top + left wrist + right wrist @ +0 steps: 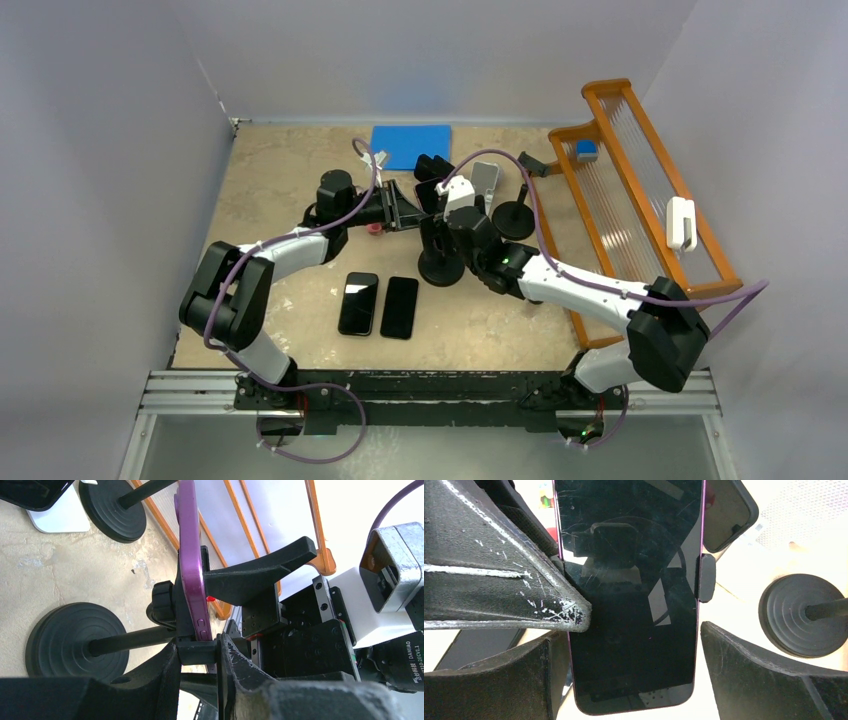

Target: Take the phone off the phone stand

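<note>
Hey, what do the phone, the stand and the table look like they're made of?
The phone has a glossy glass front, with reflections and fine scratches, and a shiny purple rim that looks like metal. The stand is matte black, probably plastic, on a ridged round base; it could be coated metal. The table has a beige mottled top that looks like stone, perhaps laminate.

Beige desk [290, 190] from above
Two dark phones [359, 303] [399, 307] lie side by side; phone stand [441, 268] behind, blue mat [411, 146] beyond.
</note>
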Robot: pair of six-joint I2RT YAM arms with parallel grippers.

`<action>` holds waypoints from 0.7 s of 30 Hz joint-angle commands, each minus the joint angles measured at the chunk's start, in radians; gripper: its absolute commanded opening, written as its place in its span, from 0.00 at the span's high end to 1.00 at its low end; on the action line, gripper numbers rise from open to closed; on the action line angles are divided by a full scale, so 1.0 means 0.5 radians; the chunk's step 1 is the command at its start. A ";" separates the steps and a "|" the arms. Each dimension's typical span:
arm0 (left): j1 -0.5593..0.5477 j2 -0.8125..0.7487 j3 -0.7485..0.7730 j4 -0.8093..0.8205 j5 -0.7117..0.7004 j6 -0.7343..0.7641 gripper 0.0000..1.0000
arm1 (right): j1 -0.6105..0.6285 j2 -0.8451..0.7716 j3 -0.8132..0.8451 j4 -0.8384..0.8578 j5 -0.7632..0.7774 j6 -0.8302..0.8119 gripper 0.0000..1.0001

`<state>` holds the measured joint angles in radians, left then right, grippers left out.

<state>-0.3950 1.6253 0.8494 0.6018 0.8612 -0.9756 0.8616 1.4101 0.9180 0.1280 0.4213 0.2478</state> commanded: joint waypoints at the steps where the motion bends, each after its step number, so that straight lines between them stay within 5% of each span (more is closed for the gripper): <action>1: -0.013 -0.029 0.071 -0.004 0.036 0.077 1.00 | 0.003 -0.050 0.077 0.042 0.106 -0.018 0.07; 12: -0.011 -0.008 0.081 -0.004 0.105 0.084 1.00 | 0.003 0.003 0.079 0.104 0.047 -0.041 0.14; 21: 0.002 -0.063 -0.019 0.016 0.051 0.084 1.00 | -0.062 -0.005 0.017 0.129 0.107 0.037 0.83</action>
<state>-0.3935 1.6253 0.8566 0.5808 0.8860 -0.9630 0.8619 1.4200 0.9180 0.1417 0.4297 0.2359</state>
